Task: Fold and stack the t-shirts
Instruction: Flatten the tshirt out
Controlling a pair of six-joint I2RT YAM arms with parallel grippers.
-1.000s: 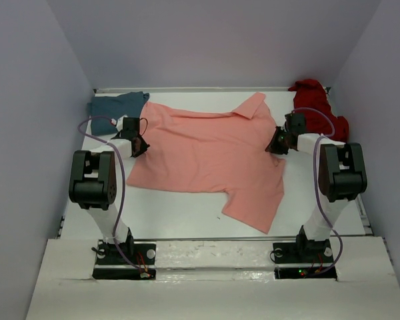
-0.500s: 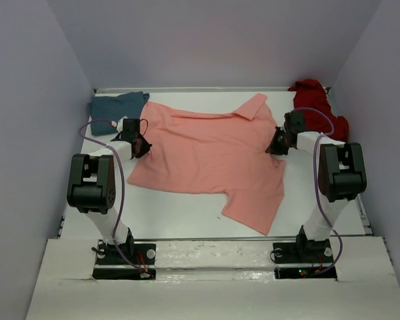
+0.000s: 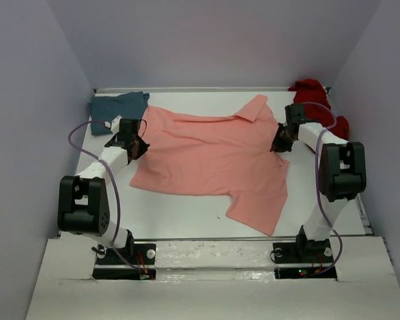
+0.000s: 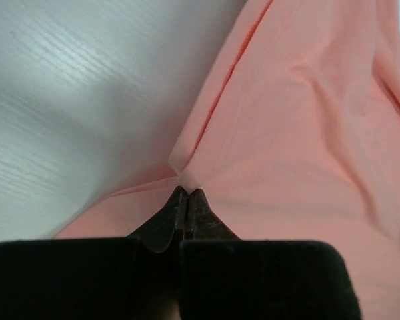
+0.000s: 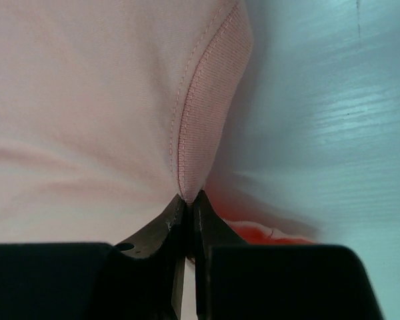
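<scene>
A salmon-pink t-shirt (image 3: 213, 157) lies spread across the middle of the white table. My left gripper (image 3: 139, 147) is shut on its left edge, pinching a fold of cloth (image 4: 187, 180). My right gripper (image 3: 278, 144) is shut on the shirt's right side, where a ribbed hem (image 5: 203, 133) rises out of the jaws. A teal t-shirt (image 3: 117, 105) lies folded at the back left corner. Bunched at the back right corner is a dark red t-shirt (image 3: 313, 100).
Grey walls close in the table (image 3: 180, 213) on three sides. A pink sleeve (image 3: 257, 207) hangs toward the near edge, right of centre. The arm bases (image 3: 123, 257) stand on the near ledge.
Both grippers have moved up from the table, dragging the pink shirt slightly right. The right jaws have closed further on the hem. The left arm's elbow has swung down and left.
</scene>
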